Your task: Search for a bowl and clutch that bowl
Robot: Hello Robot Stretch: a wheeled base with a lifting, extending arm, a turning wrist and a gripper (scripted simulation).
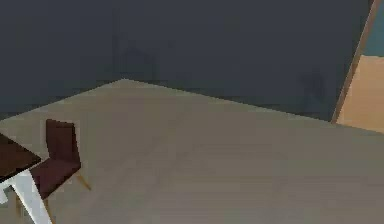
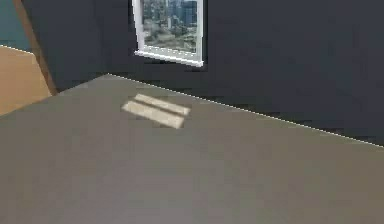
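Somewhere out of view the bowl must be, I cannot tell where, and I cannot tell how the gripper's fingers are, so the robot could turn too soon, bump the chair [image 1: 62,155] by the table [image 1: 10,152], and miss it.

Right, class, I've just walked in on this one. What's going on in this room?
A Stretch robot is in a dark-walled room, searching for a bowl to grasp. At the forward view's lower left, a brown chair stands beside the corner of a dark-topped table with white legs, and a doorway opens at the right. In the arm side view, a white-framed window sits above a light patch on the floor. The table is probably the sensible place to check next.
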